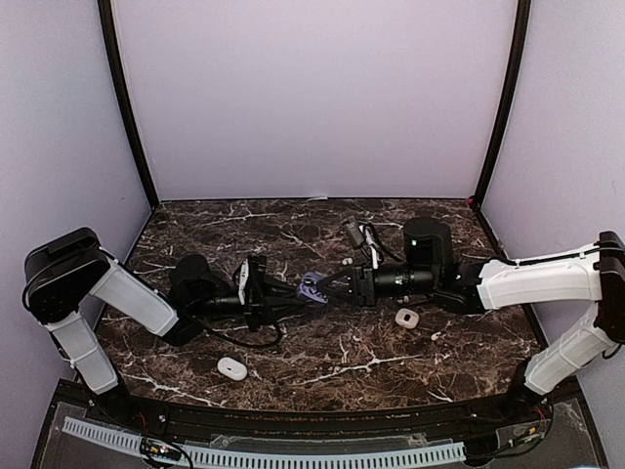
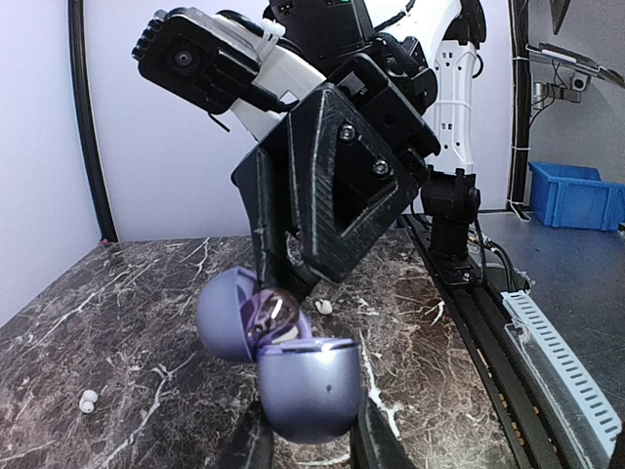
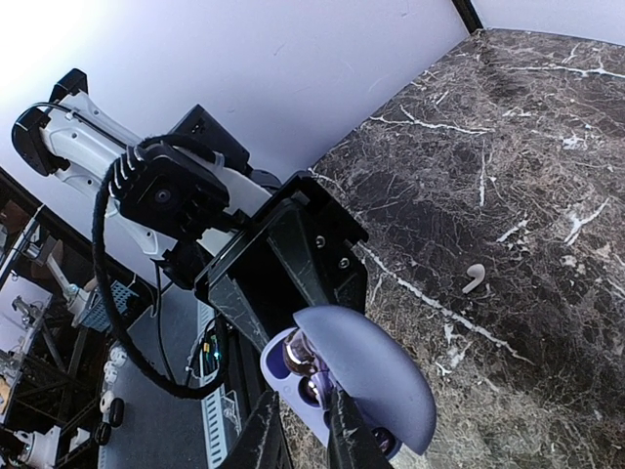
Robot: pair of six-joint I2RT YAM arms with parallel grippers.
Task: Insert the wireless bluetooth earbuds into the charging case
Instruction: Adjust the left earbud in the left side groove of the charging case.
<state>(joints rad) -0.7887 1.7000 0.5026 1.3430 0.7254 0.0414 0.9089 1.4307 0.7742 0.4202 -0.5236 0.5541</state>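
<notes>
Left gripper (image 2: 311, 435): closed on the lower shell of the lavender case (image 2: 305, 386). The case is held clear of the table (image 1: 322, 357), and its lid (image 2: 227, 315) is swung open, away from the fingers. The left arm reaches nearly level toward the middle, with the forearm well above the table top.

Just past the left fingertips, the right gripper (image 2: 279, 289) meets the open case from the opposite side, its tips down in the case mouth. It looks pinched on a dark lavender bud (image 2: 273, 311) at one socket. We judge this bud is being seated and is not yet released. We cannot tell whether the second socket is filled. The right arm stretches across from its base, wrist roughly level.

Status: early, as we read it. Left to do:
- One white bud (image 2: 88, 401) lies loose on the table, off to the side of the left gripper.
- A second white bud (image 2: 325, 306) lies beyond the right gripper's tips.
- A white case (image 1: 231, 367) sits nearer the bases than the left gripper.
- A second white case (image 1: 407, 317) sits just nearer the bases than the right gripper.
</notes>
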